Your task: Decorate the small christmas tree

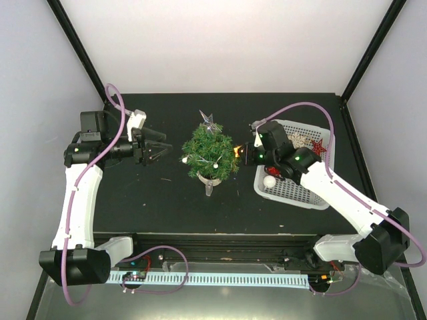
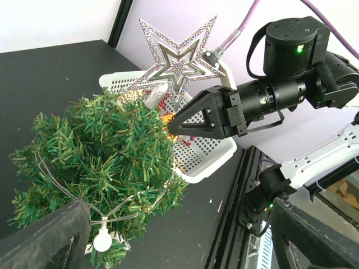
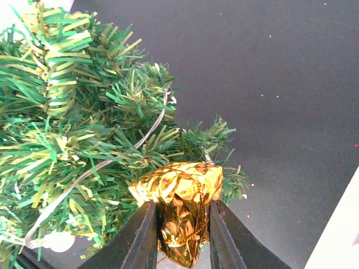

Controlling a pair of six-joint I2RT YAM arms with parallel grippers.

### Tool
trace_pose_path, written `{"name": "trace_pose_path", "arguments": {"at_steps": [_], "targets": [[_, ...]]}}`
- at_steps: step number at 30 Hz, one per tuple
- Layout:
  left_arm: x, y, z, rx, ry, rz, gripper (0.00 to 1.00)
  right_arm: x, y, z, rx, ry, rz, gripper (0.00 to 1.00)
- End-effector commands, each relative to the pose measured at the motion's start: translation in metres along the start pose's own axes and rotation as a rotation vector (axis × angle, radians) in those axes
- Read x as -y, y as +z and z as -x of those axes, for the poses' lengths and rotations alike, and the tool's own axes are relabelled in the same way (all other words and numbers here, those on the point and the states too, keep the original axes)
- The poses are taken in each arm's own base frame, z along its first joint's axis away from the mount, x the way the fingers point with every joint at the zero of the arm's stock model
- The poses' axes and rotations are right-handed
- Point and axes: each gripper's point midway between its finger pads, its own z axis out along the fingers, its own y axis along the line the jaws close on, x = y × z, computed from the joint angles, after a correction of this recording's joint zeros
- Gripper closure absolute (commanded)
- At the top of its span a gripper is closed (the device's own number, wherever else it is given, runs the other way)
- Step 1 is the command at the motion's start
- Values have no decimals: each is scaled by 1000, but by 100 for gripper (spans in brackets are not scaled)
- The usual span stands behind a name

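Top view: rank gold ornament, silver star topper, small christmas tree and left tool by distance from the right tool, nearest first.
From the right tool:
1. gold ornament: clamped between its fingers.
2. small christmas tree: just left, branches at the fingertips.
3. silver star topper: on the treetop, left and farther back.
4. left tool: open, on the tree's far side.

A white mesh basket point(image 1: 293, 197) on the black table point(image 1: 133, 200) holds a red star point(image 1: 319, 147) and white ball point(image 1: 269, 181).

Overhead view from behind; opposing wrist close-ups, shared small christmas tree point(image 1: 211, 155)
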Motion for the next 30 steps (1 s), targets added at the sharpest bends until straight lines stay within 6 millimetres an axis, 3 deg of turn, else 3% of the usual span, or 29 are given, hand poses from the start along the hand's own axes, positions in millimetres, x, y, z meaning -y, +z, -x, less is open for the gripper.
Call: {"name": "trace_pose_path", "arguments": {"at_steps": [1, 17, 30], "targets": [[5, -3, 4, 17, 28, -9, 12, -17, -19, 19, 68, 3, 56, 73], [6, -3, 4, 18, 30, -7, 12, -23, -24, 19, 66, 10, 88, 73], [5, -2, 3, 18, 29, -7, 12, -20, -7, 14, 34, 9, 74, 73]]}}
